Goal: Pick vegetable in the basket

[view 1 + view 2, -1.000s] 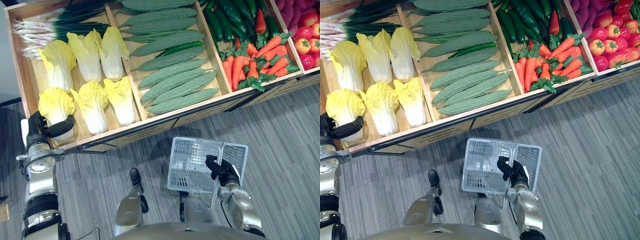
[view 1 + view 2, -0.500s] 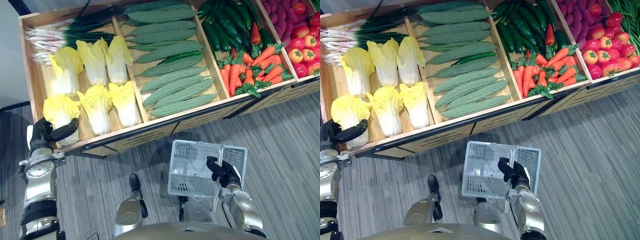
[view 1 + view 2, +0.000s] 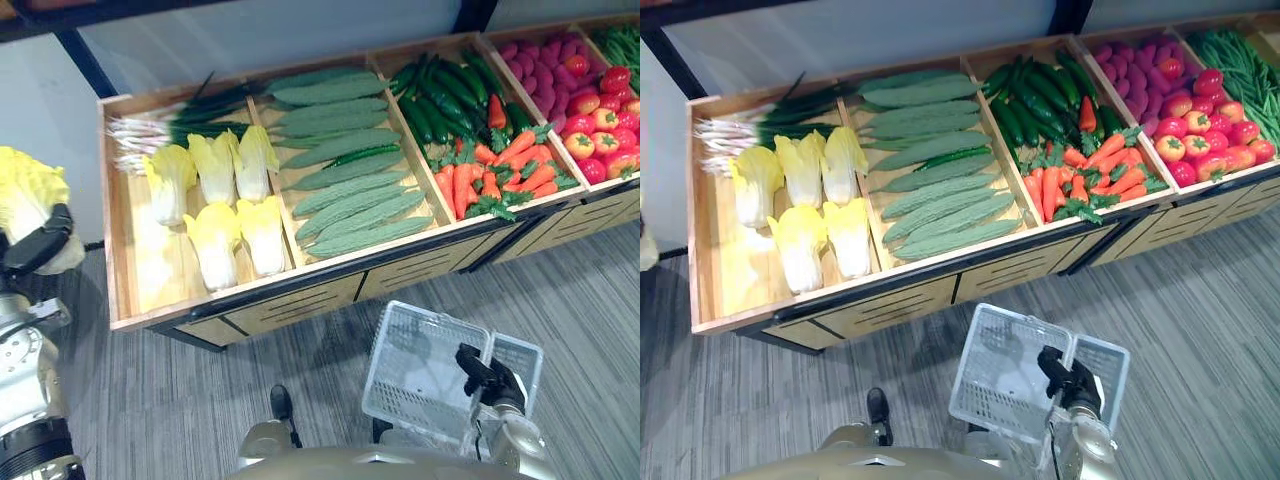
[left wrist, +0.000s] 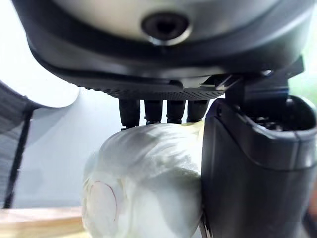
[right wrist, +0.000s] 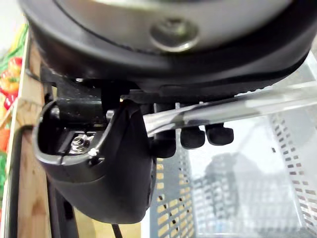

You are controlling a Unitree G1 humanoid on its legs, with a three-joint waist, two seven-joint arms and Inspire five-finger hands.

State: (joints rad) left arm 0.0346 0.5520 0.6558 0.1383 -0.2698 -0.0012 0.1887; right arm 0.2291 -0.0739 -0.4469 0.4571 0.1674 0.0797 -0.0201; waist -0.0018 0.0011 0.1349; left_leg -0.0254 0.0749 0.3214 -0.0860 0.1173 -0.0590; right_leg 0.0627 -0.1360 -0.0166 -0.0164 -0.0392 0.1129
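One napa cabbage (image 3: 25, 190) is sitting in the left hand (image 3: 38, 246), which is holding it up at the far left, out past the end of the wooden display stand (image 3: 300, 300) and well apart from the basket (image 3: 415, 365). Seen from the left wrist, the fingers (image 4: 154, 112) are curling over the top of the pale cabbage head (image 4: 143, 183) while the thumb (image 4: 252, 168) is pressing against its side, so the hand is clamping the vegetable firmly. Low on the right, the right hand (image 3: 488, 372) is gripping the basket, a white mesh shopping basket that is hanging above the grey striped floor (image 3: 140, 390) in front of the stand. From the right wrist, its fingers (image 5: 193, 136) are wrapping round the clear handle (image 5: 247, 104), with the basket's mesh showing below. Five more cabbages (image 3: 215, 245) are lying in the stand's leftmost compartment, three at the back and two nearer the front, with spring onions (image 3: 150, 130) lying behind them. Bitter gourds (image 3: 340, 170) are filling the next compartment, and cucumbers (image 3: 440, 90) and carrots (image 3: 500, 170) are sharing the one after. Tomatoes (image 3: 600, 110) are lying further right, with green beans (image 3: 1240, 60) at the far right end
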